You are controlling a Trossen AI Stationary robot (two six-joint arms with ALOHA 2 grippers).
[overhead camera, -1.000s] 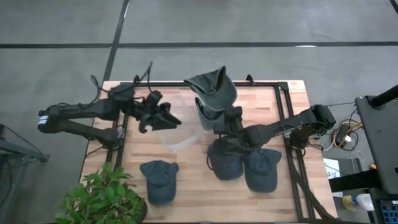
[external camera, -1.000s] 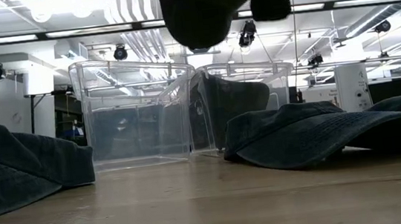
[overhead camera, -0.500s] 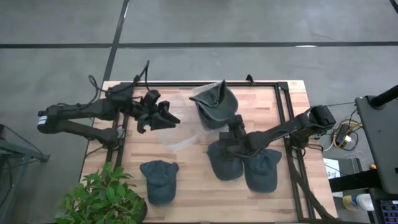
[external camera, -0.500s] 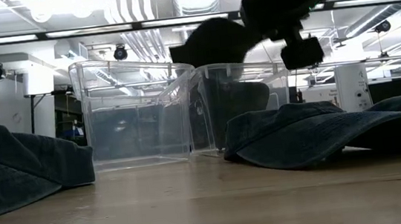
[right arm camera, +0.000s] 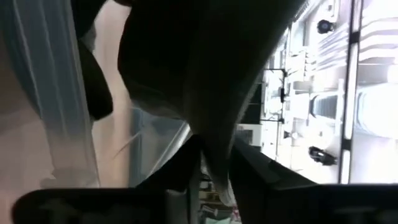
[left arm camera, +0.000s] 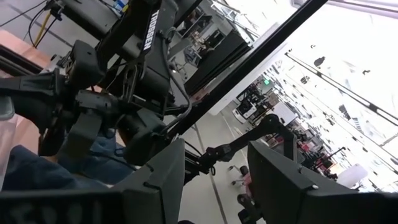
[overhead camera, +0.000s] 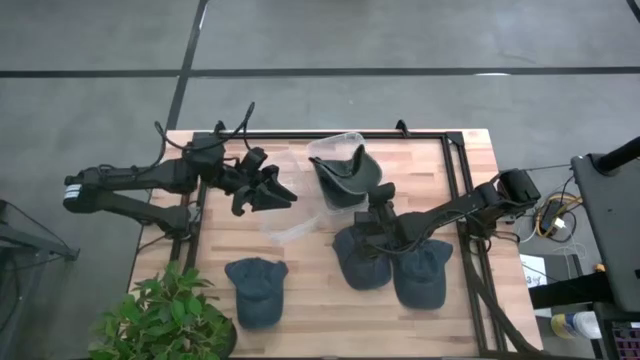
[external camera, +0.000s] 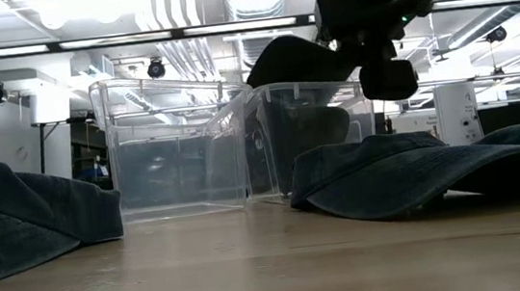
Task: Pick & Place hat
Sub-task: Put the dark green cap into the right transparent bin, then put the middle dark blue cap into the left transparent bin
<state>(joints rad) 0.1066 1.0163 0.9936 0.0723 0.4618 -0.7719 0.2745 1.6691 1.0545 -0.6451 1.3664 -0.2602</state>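
Hat (overhead camera: 345, 178), dark grey-green, is held over the right-hand clear bin (overhead camera: 330, 150) at the far middle of the wooden table (overhead camera: 470, 170), its crown and brim still above the rim. The right gripper (overhead camera: 377, 196) is positioned at the hat's near right edge, and in the right wrist view its fingers (right arm camera: 186, 163) are seen starting to open around a fold of the dark cloth. In the low view the hat (external camera: 295, 62) is seen above the bin's rim (external camera: 312, 86), just under the dark gripper body.

The left gripper (overhead camera: 272, 190) is held above the left clear bin (overhead camera: 290, 215), with its two fingers (left arm camera: 283, 177) spread apart and nothing between them.

Three more dark caps are laid on the near half of the table: one near the left (overhead camera: 256, 290), and two touching side by side near the right (overhead camera: 362, 258) (overhead camera: 420, 272). A potted plant (overhead camera: 165, 318) is seen at the near left corner.
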